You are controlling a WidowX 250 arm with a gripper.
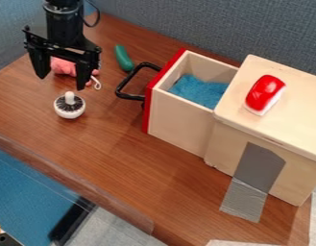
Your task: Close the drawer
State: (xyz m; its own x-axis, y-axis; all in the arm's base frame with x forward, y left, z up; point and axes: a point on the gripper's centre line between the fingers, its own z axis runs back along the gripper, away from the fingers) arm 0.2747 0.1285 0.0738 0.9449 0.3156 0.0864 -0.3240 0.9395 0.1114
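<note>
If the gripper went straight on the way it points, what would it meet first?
Probably the white knobbed toy below the gripper, but depth is unclear; the pink toy could come first.

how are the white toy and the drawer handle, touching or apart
Apart: the camera view shows brown tabletop between the white toy and the handle.

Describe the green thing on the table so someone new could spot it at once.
Start at the wooden box and follow its open drawer out to the black handle. Just past the handle, toward the wall, lies the green thing. Unlike the pink toy nearby, it's long and slim.
</note>
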